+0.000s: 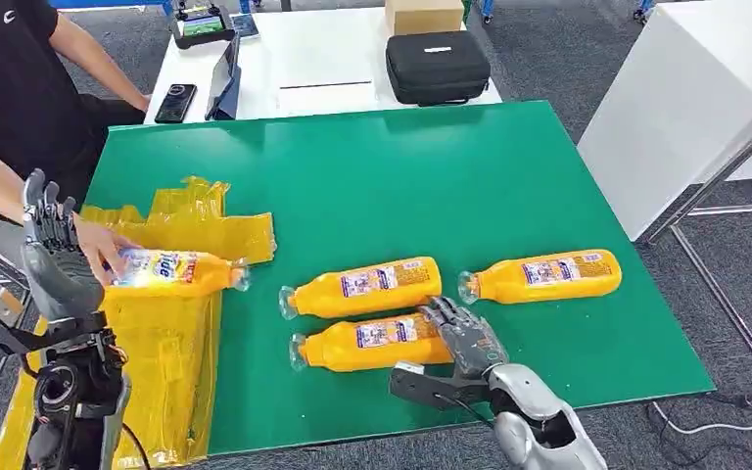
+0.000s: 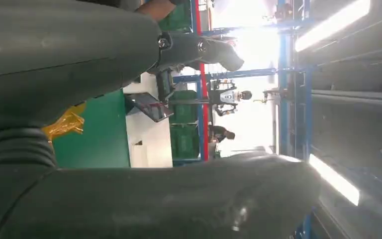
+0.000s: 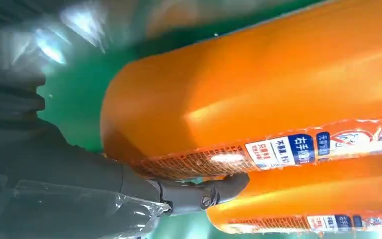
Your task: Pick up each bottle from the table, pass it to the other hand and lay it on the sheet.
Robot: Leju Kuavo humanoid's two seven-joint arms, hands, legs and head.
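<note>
Right hand [image 1: 465, 338] holds its open fingers over the base of the nearest bottle [image 1: 367, 345] on the green bench [image 1: 431, 176]. Left hand [image 1: 49, 245] is raised, fingers spread, empty. A person's hand [image 1: 98, 247] holds another bottle [image 1: 178, 273] on the yellow sheet [image 1: 171, 343].

The bottle [image 3: 258, 94] by the robot's right hand [image 3: 79, 164] has a label with Chinese characters, including "右手"; other print is too blurred to read.

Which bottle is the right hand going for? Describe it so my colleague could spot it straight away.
On the green table top, three orange plastic bottles lie on their sides, right of the crumpled yellow sheet. The target bottle is the one closest to the robot, directly below the middle bottle. It alone has the right hand at its base end.
</note>
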